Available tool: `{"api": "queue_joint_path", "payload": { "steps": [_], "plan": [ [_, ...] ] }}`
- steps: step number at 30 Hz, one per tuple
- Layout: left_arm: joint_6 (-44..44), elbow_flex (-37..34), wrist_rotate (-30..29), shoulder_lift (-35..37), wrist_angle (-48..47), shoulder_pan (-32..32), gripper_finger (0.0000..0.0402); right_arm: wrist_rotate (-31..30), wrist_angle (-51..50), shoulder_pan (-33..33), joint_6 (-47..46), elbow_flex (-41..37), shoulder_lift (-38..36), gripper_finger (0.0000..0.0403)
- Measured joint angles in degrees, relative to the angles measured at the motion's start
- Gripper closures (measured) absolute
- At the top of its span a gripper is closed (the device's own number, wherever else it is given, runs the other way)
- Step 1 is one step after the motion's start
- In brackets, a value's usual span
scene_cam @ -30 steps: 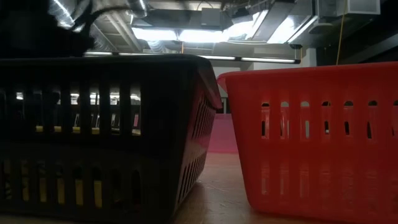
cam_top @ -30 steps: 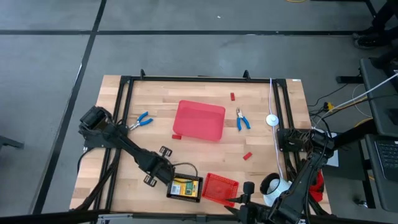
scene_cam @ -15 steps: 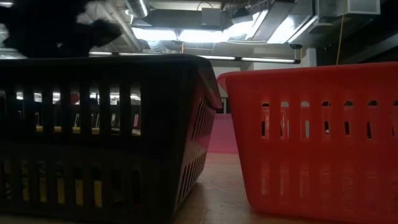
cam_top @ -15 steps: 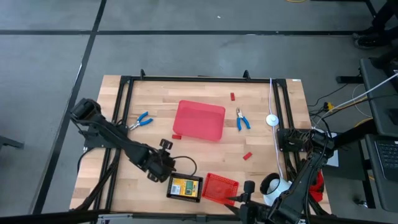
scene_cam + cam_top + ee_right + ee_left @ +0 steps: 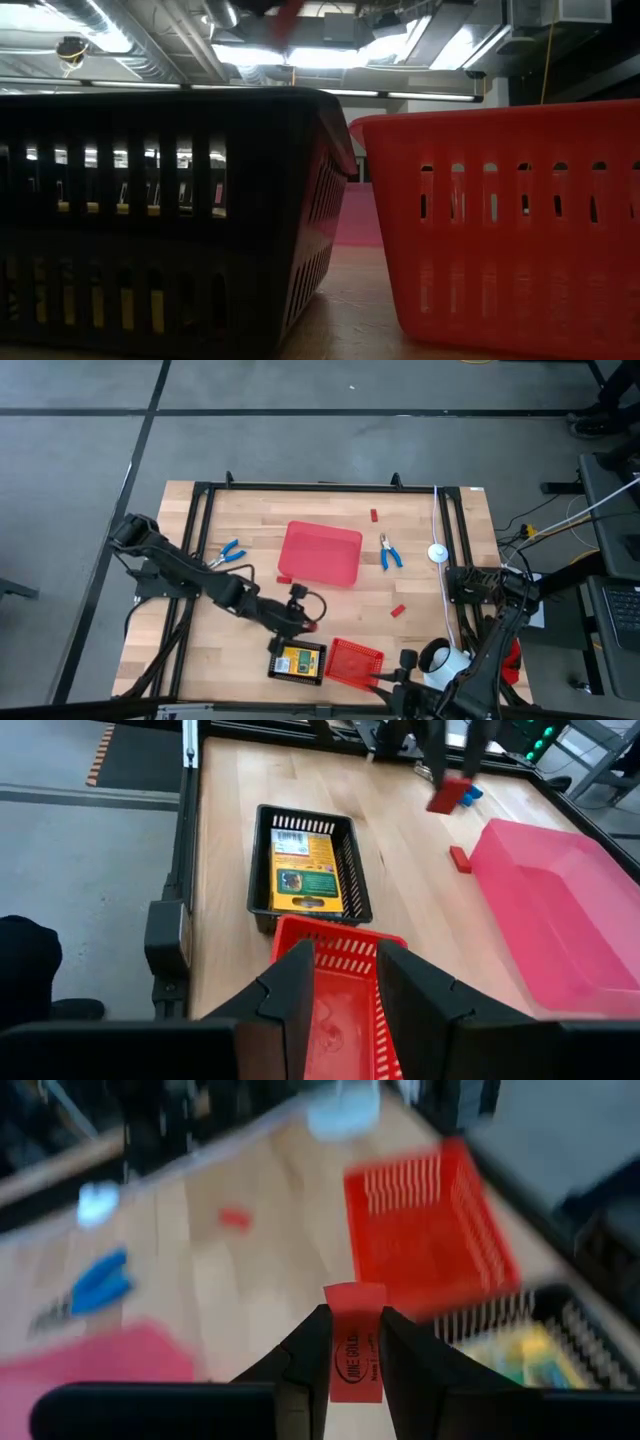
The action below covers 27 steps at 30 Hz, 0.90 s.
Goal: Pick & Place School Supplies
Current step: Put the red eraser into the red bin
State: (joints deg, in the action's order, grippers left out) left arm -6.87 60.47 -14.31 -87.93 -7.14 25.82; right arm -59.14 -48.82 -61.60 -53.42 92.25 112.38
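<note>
From the high view, the left gripper [image 5: 297, 618] hangs over the wooden table [image 5: 420, 560] just beside the small black slatted tray [image 5: 297, 661], which already holds a flat yellow-and-green card box [image 5: 293, 660]; next to it the red mesh basket [image 5: 354, 662] looks empty as far as can be seen. Left out on the wood are a tiny red rectangular block beside the large plain red rectangular tray [image 5: 320, 552], another red block [image 5: 375, 515] near the far edge, a third red block [image 5: 397, 610] toward the right, and two blue-handled plier-like tools, one left of the big tray [image 5: 231, 552] and one right of it [image 5: 389, 552]. The right gripper [image 5: 405, 678] waits at the near edge by the basket. The low view shows mainly the black tray's wall [image 5: 160, 220] and the basket's wall [image 5: 500, 230], with the card box's yellow showing through the slats. In the left wrist view, the two dark fingers [image 5: 305, 1355] are pinched tight on a small red printed block [image 5: 355, 1350], held in the air above the table with the basket ahead. In the right wrist view, the right arm's fingers [image 5: 295, 985] stand apart with nothing between them, above the basket's rim. By my reckoning one item is placed, one is in transit, and about five are left.
</note>
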Motion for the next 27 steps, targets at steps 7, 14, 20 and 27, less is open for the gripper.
{"api": "queue_joint_path", "payload": {
  "steps": [7,14,20,27],
  "plan": [
    [-1.65,0.09,9.36,-6.58,18.77,-2.72,0.0331,-0.78,-1.21,-1.28,-1.93,0.00,0.00,0.0289],
    [-0.53,0.07,14.58,-14.88,32.71,-4.75,0.0331,-1.56,-1.90,-2.06,-2.75,0.00,0.00,0.0289],
    [2.04,2.42,15.70,-21.24,36.11,-5.26,0.0331,-1.57,-2.62,-2.48,-3.35,0.00,0.00,0.0289],
    [3.22,6.57,15.74,-25.45,36.20,-4.08,0.0314,-1.94,-2.79,-2.56,-3.76,0.00,0.00,0.0289]
  ]
}}
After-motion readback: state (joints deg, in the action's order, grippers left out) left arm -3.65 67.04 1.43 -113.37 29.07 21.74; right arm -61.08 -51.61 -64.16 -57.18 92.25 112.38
